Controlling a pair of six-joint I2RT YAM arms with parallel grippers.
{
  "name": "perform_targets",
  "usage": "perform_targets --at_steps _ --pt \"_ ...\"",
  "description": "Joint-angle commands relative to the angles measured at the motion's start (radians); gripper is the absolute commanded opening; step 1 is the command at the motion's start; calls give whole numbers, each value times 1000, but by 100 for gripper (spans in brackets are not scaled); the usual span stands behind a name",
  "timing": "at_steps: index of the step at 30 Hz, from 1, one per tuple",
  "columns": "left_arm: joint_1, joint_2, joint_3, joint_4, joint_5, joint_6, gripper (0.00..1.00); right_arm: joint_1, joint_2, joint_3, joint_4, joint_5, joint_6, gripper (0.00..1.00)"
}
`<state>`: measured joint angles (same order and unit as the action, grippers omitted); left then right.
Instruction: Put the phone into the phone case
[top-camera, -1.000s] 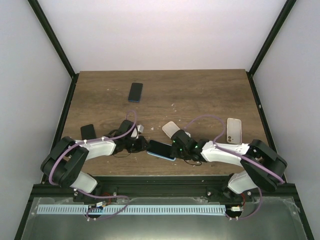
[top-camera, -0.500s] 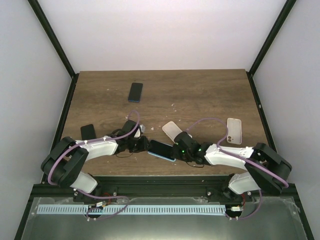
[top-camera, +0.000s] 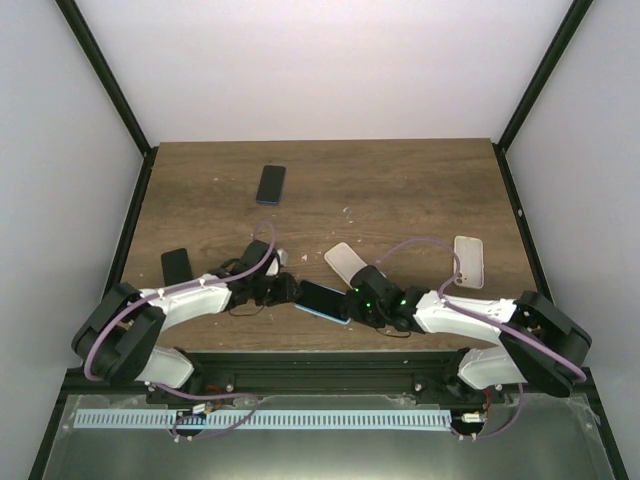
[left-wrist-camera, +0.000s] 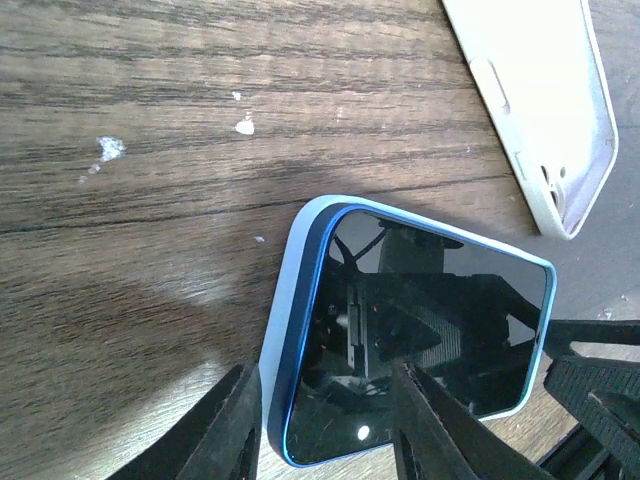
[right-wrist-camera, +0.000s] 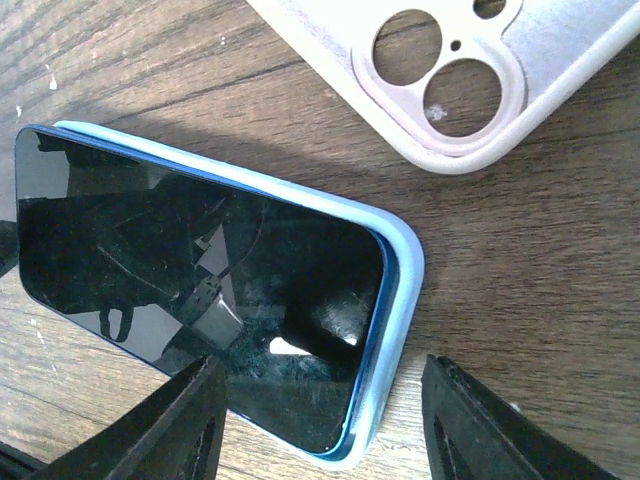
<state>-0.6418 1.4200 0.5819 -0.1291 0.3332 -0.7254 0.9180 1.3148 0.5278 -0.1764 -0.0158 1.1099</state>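
Observation:
A black-screened phone (top-camera: 322, 298) with a dark blue frame lies screen up in a light blue case (left-wrist-camera: 285, 300) near the table's front middle. In the left wrist view the phone (left-wrist-camera: 430, 330) shows its blue side above the case rim. My left gripper (top-camera: 285, 290) is open at the phone's left end. In its wrist view the gripper (left-wrist-camera: 325, 440) has one finger (left-wrist-camera: 228, 430) outside the case and the other over the screen. My right gripper (top-camera: 360, 302) is open, straddling the right end of the phone (right-wrist-camera: 200, 270) and case (right-wrist-camera: 400, 300) in its wrist view (right-wrist-camera: 325, 430).
An empty cream case (top-camera: 342, 260) lies just behind the phone, close to both grippers; it also shows in both wrist views (left-wrist-camera: 540, 100) (right-wrist-camera: 450, 70). Another cream case (top-camera: 468, 261) lies at the right. A dark phone (top-camera: 271, 184) lies far left-centre, a black item (top-camera: 176, 265) at the left.
Both arms have stretched lower and flatter, the right elbow shifting right. Both grippers stay at the ends of the phone, which has not moved.

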Motion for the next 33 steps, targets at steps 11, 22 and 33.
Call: perform_targets --at_steps 11,22,33 --pt "-4 67 13 41 24 35 14 17 67 12 31 -15 20 47" --pt "-58 50 -11 13 -6 -24 2 62 99 47 115 -62 42 41" --pt "-16 -176 -6 -141 -28 -69 36 16 -157 -17 28 -90 -298 61"
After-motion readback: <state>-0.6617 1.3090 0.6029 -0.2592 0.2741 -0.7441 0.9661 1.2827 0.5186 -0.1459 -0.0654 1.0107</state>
